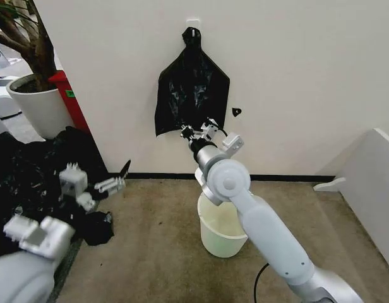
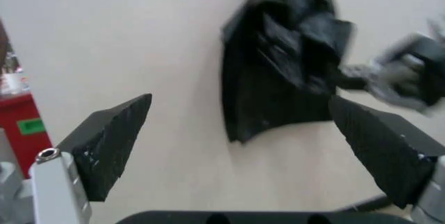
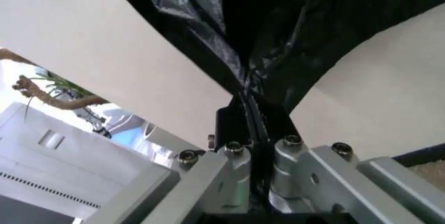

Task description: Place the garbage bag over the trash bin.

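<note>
The garbage bag (image 1: 189, 88) hangs flat against the wall at upper centre of the head view, suspended from a white hook (image 1: 192, 24); the right gripper (image 1: 196, 132) is raised to its lower edge with fingers (image 3: 240, 125) pressed together on a gathered fold of the black film. The trash bin (image 1: 221, 228) stands upright on the carpet at lower centre — directly below that arm, mouth uncovered. The left gripper (image 1: 116, 179) sits at lower left, jaws spread wide and holding nothing, beside a heap of black plastic (image 1: 30, 165).

Head view high, facing the wall; both wrist views close, sharing the hanging garbage bag (image 1: 191, 88).
</note>
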Available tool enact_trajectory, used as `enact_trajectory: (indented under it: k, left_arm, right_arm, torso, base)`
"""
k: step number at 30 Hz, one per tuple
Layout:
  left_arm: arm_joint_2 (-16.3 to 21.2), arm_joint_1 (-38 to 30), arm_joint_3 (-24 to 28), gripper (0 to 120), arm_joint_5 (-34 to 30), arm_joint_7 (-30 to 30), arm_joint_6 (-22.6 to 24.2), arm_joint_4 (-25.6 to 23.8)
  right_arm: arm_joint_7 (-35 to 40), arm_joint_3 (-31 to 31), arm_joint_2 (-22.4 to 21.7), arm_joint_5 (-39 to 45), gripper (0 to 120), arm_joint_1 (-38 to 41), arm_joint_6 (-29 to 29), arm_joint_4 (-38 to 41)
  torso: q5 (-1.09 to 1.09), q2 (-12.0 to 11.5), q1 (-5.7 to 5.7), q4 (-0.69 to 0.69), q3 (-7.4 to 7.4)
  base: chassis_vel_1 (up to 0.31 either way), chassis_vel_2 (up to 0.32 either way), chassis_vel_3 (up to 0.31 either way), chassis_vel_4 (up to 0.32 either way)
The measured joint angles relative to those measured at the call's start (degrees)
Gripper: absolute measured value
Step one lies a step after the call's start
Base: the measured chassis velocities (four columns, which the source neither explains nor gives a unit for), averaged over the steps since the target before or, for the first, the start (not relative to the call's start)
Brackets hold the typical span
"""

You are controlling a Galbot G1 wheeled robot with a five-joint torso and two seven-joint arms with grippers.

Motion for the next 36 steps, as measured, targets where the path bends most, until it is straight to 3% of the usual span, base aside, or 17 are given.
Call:
enact_trajectory:
  k: [3, 8, 12, 18, 19, 25, 33, 36]
  left_arm:
    - [3.4, -2.9, -0.9, 100, -3.1, -1.1, 1.4, 1.4]
    - [5.3, -7.5, -0.3, 100, -6.4, -2.4, 4.0, 2.3]
    - [7.4, -14.9, 4.8, 100, -10.0, -4.2, 6.0, 4.6]
    - [8.2, -39.5, 25.5, 100, -13.8, -6.5, 8.5, 11.4]
    - [8.2, -39.5, 25.5, 100, -13.8, -6.5, 8.5, 11.4]
    - [2.6, -64.1, 46.6, 100, -16.2, -10.0, 12.7, 17.7]
    - [-4.6, -77.8, 56.3, 100, -18.7, -14.4, 19.6, 21.6]
    - [-8.4, -82.8, 60.8, 100, -19.3, -17.9, 25.0, 24.3]
  right_arm:
    - [-1.7, -1.8, 2.2, -1.1, 0, 1.6, -0.6, -3.6]
    - [-4.1, -3.0, 2.9, -3.1, 0, 2.0, -1.1, -6.3]
    - [-4.9, -3.2, 2.4, -3.7, 0, 1.6, -1.2, -7.0]
    - [-4.2, -1.8, 0.7, -3.2, 0, 0.7, -1.1, -5.8]
    - [-4.2, -1.8, 0.7, -3.2, 0, 0.7, -1.1, -5.8]
    - [-3.2, -1.2, 0.2, -2.9, 0, 0.5, -1.0, -4.7]
    - [-2.9, -0.7, 0.1, -2.7, 0, 0.4, -0.9, -4.4]
    - [-3.0, -0.3, 0.1, -2.7, 0, 0.2, -0.9, -4.4]
  torso:
    - [0.01, 0.0, 0.00, 0.05, 0.00]
    - [-0.02, 0.0, 0.00, 0.07, 0.00]
    - [0.01, 0.0, 0.00, 0.05, -0.01]
    - [0.03, 0.0, 0.00, 0.01, -0.01]
    - [0.03, 0.0, 0.00, 0.01, -0.01]
    - [0.01, 0.0, 0.00, 0.01, 0.00]
    - [0.03, 0.0, 0.00, 0.05, -0.01]
    - [0.03, 0.0, 0.00, 0.04, -0.01]
  base:
    - [0.000, 0.000, 0.000, 0.000]
    - [0.000, 0.000, 0.000, 0.000]
    - [0.000, 0.000, 0.000, 0.000]
    - [0.000, 0.000, 0.000, 0.000]
    - [0.000, 0.000, 0.000, 0.000]
    - [0.000, 0.000, 0.000, 0.000]
    - [0.000, 0.000, 0.000, 0.000]
    - [0.000, 0.000, 0.000, 0.000]
